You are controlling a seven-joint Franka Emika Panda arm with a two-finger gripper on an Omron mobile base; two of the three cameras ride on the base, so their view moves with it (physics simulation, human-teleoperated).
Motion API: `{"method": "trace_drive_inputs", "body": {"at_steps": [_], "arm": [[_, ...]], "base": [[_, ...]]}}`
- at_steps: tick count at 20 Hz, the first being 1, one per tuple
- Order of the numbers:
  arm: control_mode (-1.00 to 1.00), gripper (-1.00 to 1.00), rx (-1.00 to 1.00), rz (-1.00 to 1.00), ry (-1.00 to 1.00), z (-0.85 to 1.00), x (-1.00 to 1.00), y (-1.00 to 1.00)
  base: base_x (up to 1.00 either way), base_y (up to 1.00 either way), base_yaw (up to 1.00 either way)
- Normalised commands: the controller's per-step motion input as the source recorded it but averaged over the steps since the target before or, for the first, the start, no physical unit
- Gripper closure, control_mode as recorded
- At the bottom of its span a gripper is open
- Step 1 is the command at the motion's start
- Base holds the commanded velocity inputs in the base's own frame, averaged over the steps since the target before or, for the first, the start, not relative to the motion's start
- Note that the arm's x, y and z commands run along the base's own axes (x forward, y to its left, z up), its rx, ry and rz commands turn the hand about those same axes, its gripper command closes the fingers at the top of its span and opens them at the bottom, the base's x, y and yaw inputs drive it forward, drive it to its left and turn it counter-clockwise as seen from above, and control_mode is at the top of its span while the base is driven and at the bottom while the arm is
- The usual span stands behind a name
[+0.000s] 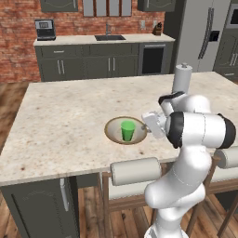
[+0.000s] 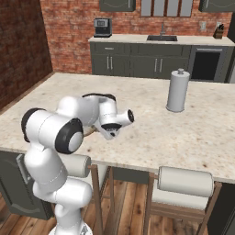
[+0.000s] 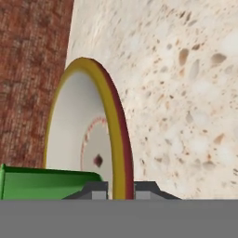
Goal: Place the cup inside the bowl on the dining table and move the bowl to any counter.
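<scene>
My pincer (image 3: pixel 122 191) pinches the bowl (image 1: pixel 114 133) rim at its right, cup (image 1: pixel 128 130) inside, ready for the far counter (image 1: pixel 102 41)

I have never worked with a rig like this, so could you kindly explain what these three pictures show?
It is a simulated kitchen with a white robot arm. Two pictures come from cameras behind the arm, left and right; the third looks along its claw. On the dining table sits the bowl with the green cup standing inside it, and further back a paper towel roll. In the hand view the claw's two fingertips straddle the bowl's rim, one on each side, apparently gripping it. The counter runs along the brick wall.
</scene>
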Motion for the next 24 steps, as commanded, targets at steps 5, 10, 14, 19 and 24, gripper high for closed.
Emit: {"method": "trace_drive_inputs", "body": {"at_steps": [5, 10, 14, 19, 24], "arm": [[-1.0, 1.0, 0.0, 0.0, 0.16, 0.59, -0.2, 0.0], [-1.0, 1.0, 0.0, 0.0, 0.14, 0.4, -0.27, 0.0], [-1.0, 1.0, 0.0, 0.0, 0.01, 0.23, -0.31, -0.02], [-1.0, 1.0, 0.0, 0.0, 0.0, 0.15, -0.39, -0.04], [-1.0, 1.0, 0.0, 0.0, 0.0, 0.16, -0.3, -0.06]], "base": [[0.0, 0.0, 0.0], [0.0, 0.0, 0.0], [0.0, 0.0, 0.0], [0.0, 0.0, 0.0], [0.0, 0.0, 0.0]]}}
